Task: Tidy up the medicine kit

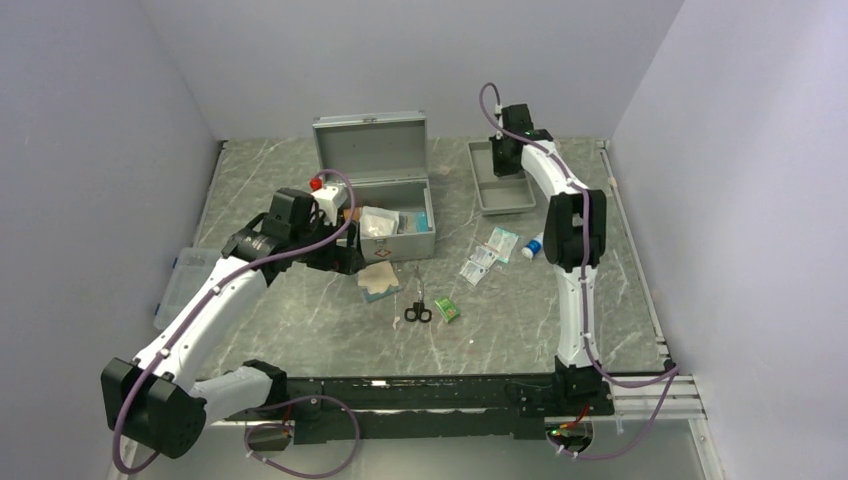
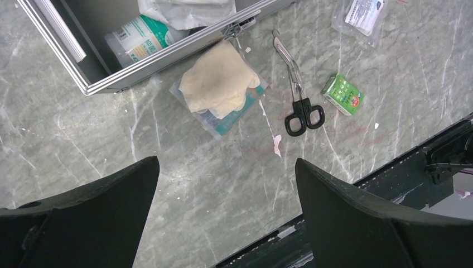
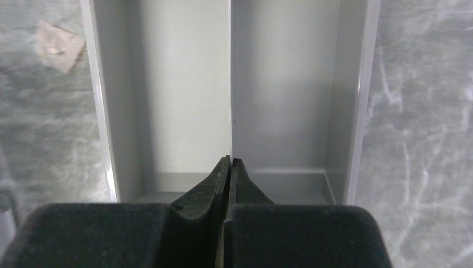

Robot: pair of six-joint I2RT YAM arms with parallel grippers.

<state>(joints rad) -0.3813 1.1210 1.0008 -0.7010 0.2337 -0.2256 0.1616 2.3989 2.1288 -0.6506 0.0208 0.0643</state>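
The medicine kit [image 1: 372, 150] stands open at the middle of the table [image 1: 300, 330], its lid upright at the back. Inside it are a white bottle [image 2: 142, 36] with a teal label and some white packets [image 1: 379, 222].

The left claw [image 2: 226, 164] hangs over bare table just in front of the kit's front left corner. Its 2 fingers [image 2: 100, 218] are spread wide apart with nothing between them. Just ahead of it, a clear pouch [image 2: 220, 86] holding something beige lies against the front wall of the kit. To the right of the pouch lie black-handled scissors [image 2: 301, 109], blades pointing toward the kit, and beside them a small green box [image 2: 343, 95].

The right claw [image 3: 230, 167] is over the shallow grey tray [image 3: 362, 84] at the back right of the table, right of the kit. Its fingers are pressed together on the thin wall [image 3: 230, 67] that splits the tray into 2 parts.

Between the tray and the scissors lie a few sachets [image 1: 503, 243] and a small blue and white item [image 1: 533, 247]. A clear plastic box [image 1: 185, 275] sits at the table's left edge.
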